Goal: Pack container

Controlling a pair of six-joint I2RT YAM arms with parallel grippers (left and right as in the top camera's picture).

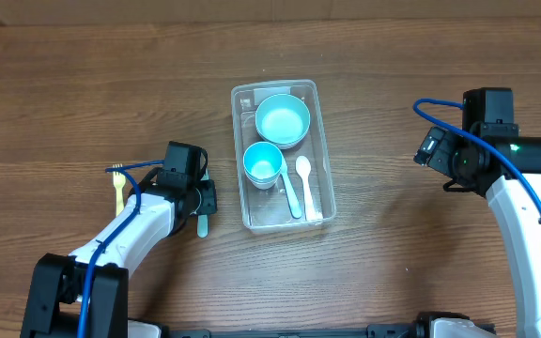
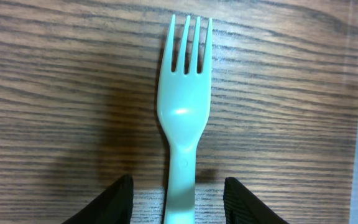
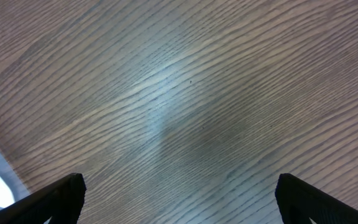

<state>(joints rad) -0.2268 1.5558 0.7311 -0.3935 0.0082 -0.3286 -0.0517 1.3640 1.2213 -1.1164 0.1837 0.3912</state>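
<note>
A pale green fork (image 2: pixel 184 118) is shown lying flat on the wooden surface (image 1: pixel 393 263), with its tines pointing away from the left wrist camera. The left hand (image 2: pixel 179 190) is set astride the fork's handle. Its fingers are apart, a gap is visible on each side, and nothing is clamped yet.

For a clean pick, the handle should be kept centred between the fingers and the hand held low to the surface. The fingers should then be closed squarely, so that the thin handle is not tipped or pushed aside.

The right hand (image 3: pixel 179 186) is held wide apart over bare wood, with nothing in it.

The container (image 1: pixel 236 141) is placed at the middle of the surface, to the right of the fork. Inside it are seen a light-blue bowl (image 1: pixel 282 120) at the far end, a light-blue cup (image 1: pixel 263 161) just beside the bowl, and a white spoon (image 1: pixel 305 183) along the right side. A yellow fork (image 1: pixel 117 191) is seen outside the container, beyond the left arm.
</note>
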